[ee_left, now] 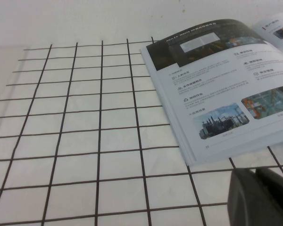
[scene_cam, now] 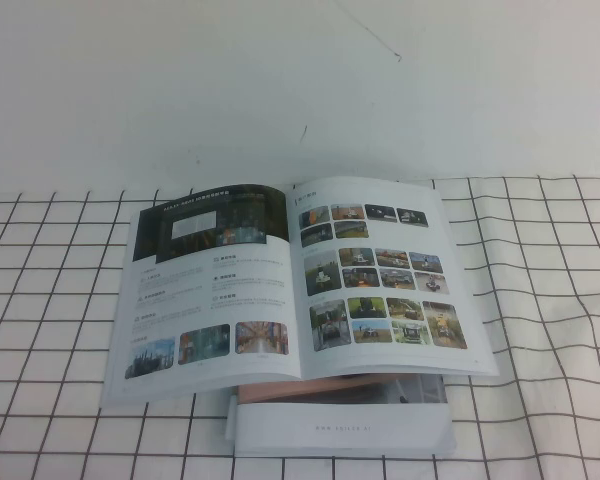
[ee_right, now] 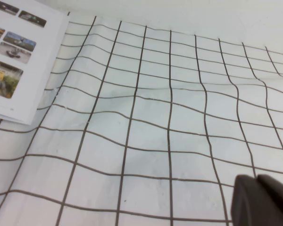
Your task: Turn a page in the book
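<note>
The book [scene_cam: 230,300] lies open in the middle of the checked cloth in the high view. Its right-hand page [scene_cam: 380,280] carries rows of small colour photos of vehicles and lies flat. The left-hand sheet has a dark banner photo on top. Neither gripper shows in the high view. My left gripper [ee_left: 260,197] is shut and empty, hovering over the cloth just off the book's [ee_left: 221,94] left near corner. My right gripper [ee_right: 263,201] is shut and empty, over bare cloth well to the right of the page [ee_right: 14,61].
The book rests partly on a closed brochure with grey print on its near edge. A white cloth with a black grid [scene_cam: 550,300] covers the table and is slightly wrinkled on the right. A white wall [scene_cam: 280,80] stands behind.
</note>
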Robot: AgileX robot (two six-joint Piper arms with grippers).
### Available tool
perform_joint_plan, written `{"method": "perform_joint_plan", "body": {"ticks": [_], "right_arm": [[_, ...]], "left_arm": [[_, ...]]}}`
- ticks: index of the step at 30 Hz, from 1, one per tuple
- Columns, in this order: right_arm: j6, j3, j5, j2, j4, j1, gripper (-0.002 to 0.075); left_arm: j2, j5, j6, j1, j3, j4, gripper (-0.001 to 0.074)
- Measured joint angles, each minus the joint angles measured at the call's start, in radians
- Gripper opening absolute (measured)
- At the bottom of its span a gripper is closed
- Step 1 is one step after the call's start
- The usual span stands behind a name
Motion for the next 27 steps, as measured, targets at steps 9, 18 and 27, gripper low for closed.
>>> {"method": "perform_joint_plan", "body": {"ticks": [9,18,27], "right_arm": [[0.0,0.0,0.0,0.0,0.0,0.0,-0.0002],[0.0,0.0,0.0,0.0,0.0,0.0,-0.0002],[0.0,0.0,0.0,0.0,0.0,0.0,-0.0002]], "left_arm": [[0.0,0.0,0.0,0.0,0.0,0.0,-0.0002],[0.0,0.0,0.0,0.0,0.0,0.0,-0.0002],[0.0,0.0,0.0,0.0,0.0,0.015,-0.0002]]}}
